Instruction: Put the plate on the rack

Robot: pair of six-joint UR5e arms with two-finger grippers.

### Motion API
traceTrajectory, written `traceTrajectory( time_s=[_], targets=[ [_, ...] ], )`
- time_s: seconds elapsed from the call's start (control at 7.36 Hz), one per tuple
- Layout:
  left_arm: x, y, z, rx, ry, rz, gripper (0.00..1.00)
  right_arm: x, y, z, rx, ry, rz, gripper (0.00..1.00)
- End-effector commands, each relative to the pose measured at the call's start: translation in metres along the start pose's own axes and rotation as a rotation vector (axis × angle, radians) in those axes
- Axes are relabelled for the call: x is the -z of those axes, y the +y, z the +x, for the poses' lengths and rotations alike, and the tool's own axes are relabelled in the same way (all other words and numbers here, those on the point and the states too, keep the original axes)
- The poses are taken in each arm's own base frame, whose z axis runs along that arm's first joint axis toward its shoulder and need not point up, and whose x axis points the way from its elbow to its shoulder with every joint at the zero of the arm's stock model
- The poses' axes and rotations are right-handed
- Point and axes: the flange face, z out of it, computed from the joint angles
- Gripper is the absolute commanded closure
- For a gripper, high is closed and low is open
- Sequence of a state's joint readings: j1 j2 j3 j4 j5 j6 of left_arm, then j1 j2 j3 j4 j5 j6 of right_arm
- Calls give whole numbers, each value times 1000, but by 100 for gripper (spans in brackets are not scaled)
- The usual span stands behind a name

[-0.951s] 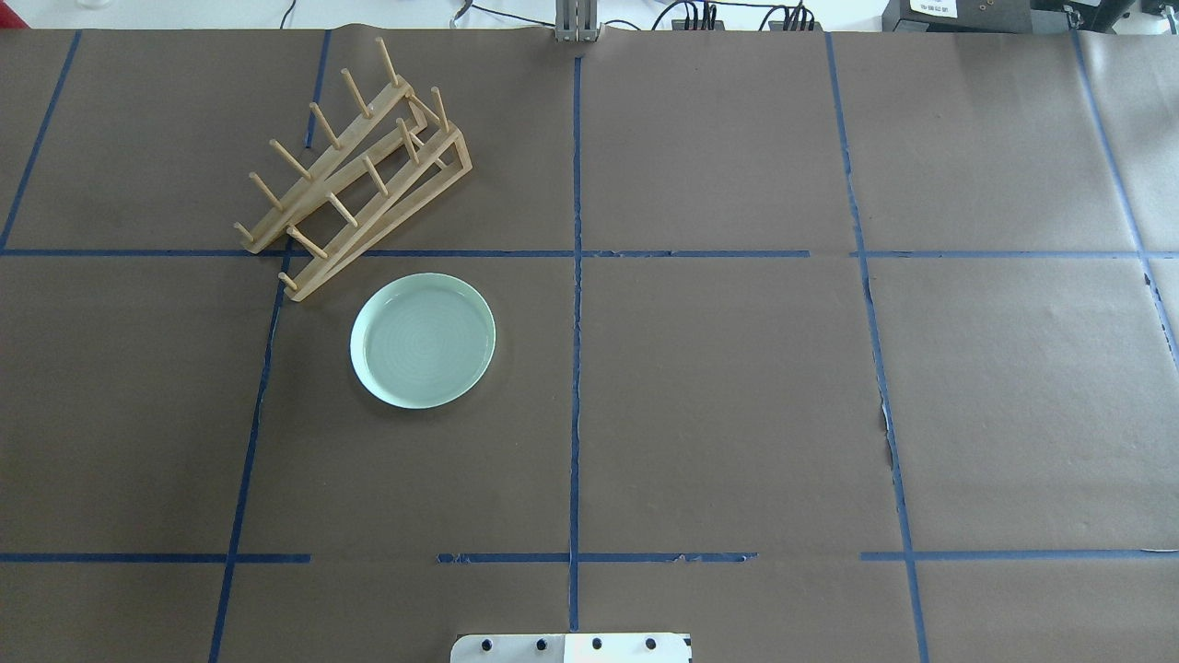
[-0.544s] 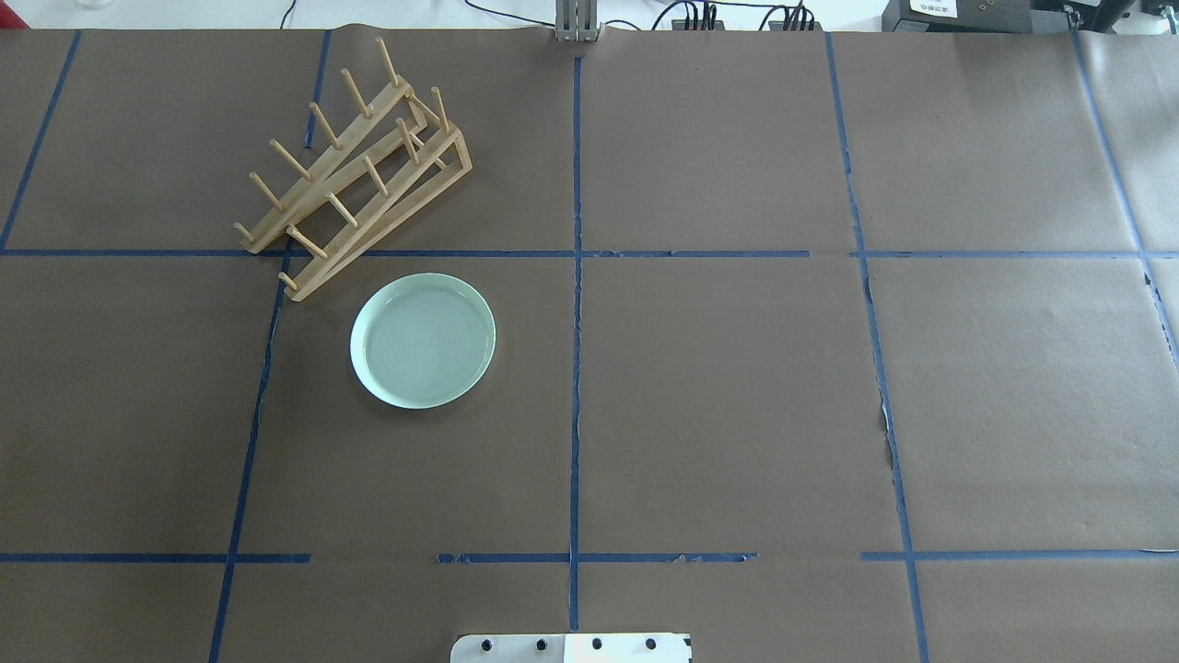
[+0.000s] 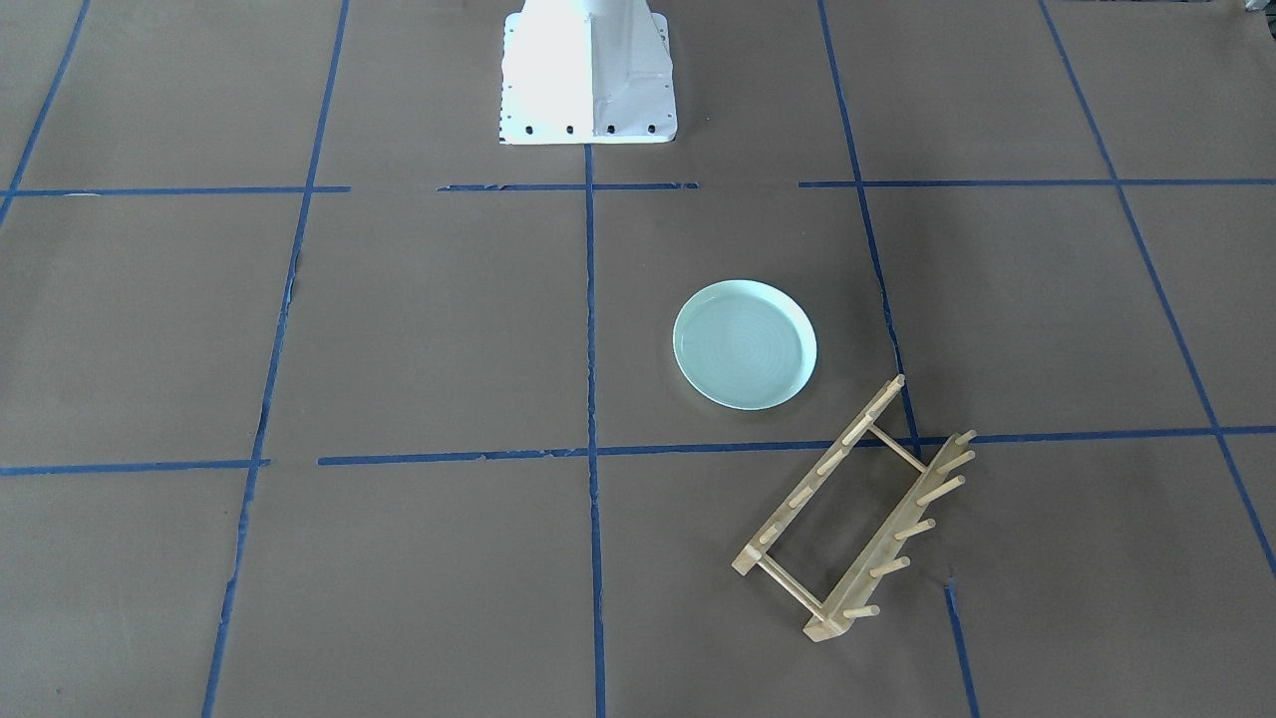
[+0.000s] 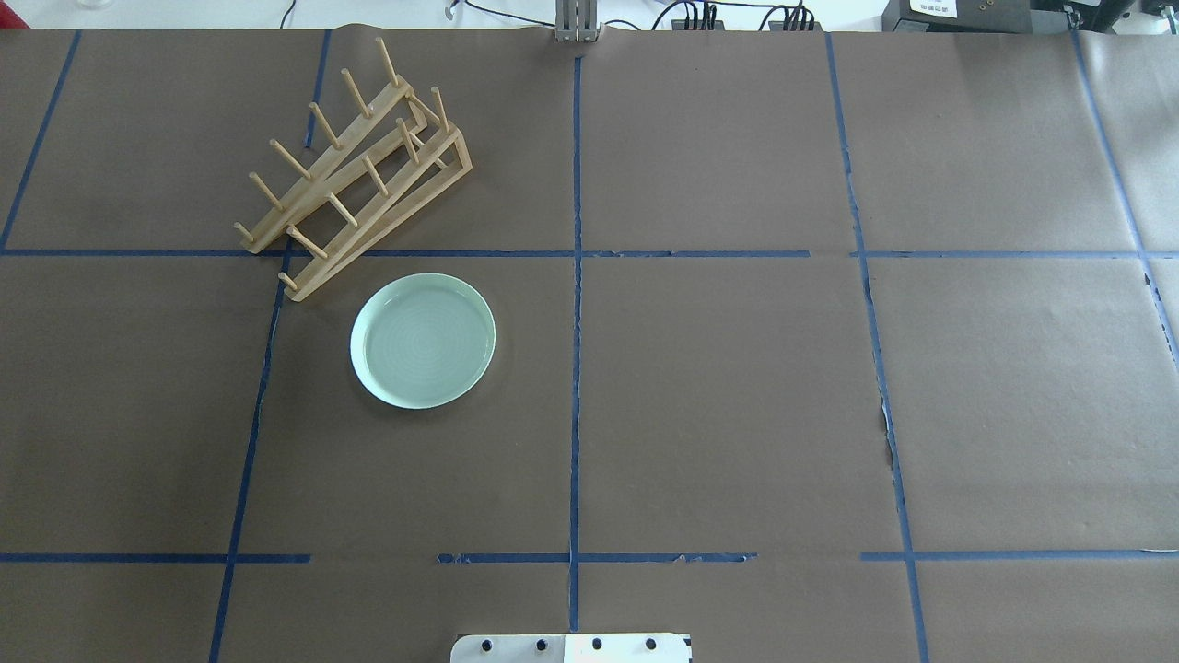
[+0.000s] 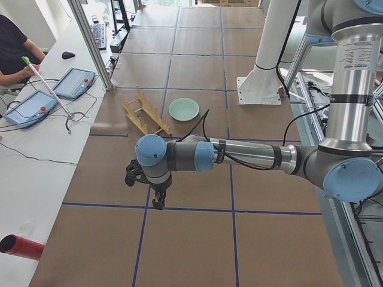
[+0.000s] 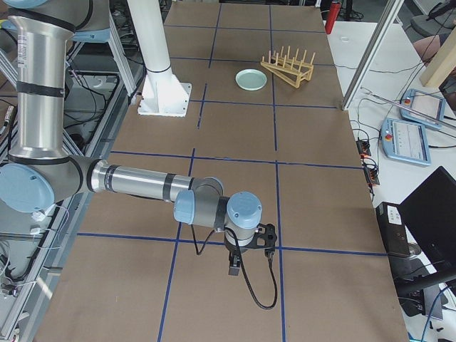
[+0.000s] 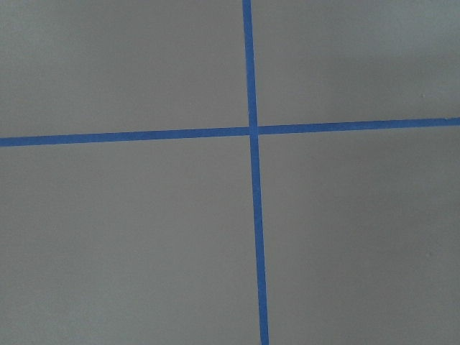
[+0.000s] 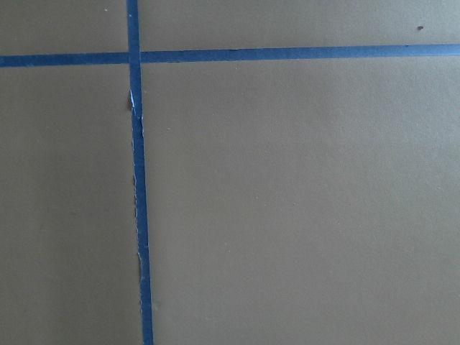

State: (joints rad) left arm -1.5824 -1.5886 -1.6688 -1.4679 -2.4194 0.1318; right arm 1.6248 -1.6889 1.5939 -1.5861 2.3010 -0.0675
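The pale mint-green plate (image 4: 423, 340) lies flat on the brown table, also in the front-facing view (image 3: 745, 343). The light-wood rack (image 4: 355, 175) stands empty just beyond it to the left, set diagonally, one end close to the plate's rim; it also shows in the front-facing view (image 3: 857, 514). The left gripper (image 5: 157, 200) shows only in the exterior left view, far from both, above a tape cross. The right gripper (image 6: 234, 269) shows only in the exterior right view, at the table's other end. I cannot tell whether either is open or shut.
Blue tape lines divide the brown paper table (image 4: 737, 396) into squares. The white robot base (image 3: 586, 70) stands at the near middle edge. A side bench holds tablets (image 5: 72, 82), and a red cylinder (image 5: 24, 247) lies beside the table. A person (image 5: 15, 51) sits there.
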Motion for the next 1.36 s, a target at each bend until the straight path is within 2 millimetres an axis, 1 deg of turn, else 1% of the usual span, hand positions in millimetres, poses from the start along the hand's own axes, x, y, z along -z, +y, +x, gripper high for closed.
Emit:
traceTrajectory(
  time_s=[0.0,0.14,0.27,0.41,0.54,0.68,0.82,0.95,1.09,1.22],
  targets=[
    [-8,-40,115,68,68,19,0,0,0,-1,1,0,1,0],
    [-15,-52,183,77,87,7,0,0,0,-1,1,0,1,0],
    [-23,-85,265,95,87,6,0,0,0,-1,1,0,1,0],
    [-28,-101,339,186,80,22,0,0,0,-1,1,0,1,0],
    [-41,-99,412,196,115,-7,0,0,0,-1,1,0,1,0],
    [-64,-93,477,199,100,-12,0,0,0,0,0,0,0,0],
    [-92,-75,539,183,63,17,0,0,0,0,0,0,0,0],
    [-116,-63,590,185,62,-3,0,0,0,-1,1,0,1,0],
    [-151,-56,633,149,11,17,0,0,0,-1,1,0,1,0],
    [-180,-51,644,145,-36,9,0,0,0,-1,1,0,1,0]
  ],
)
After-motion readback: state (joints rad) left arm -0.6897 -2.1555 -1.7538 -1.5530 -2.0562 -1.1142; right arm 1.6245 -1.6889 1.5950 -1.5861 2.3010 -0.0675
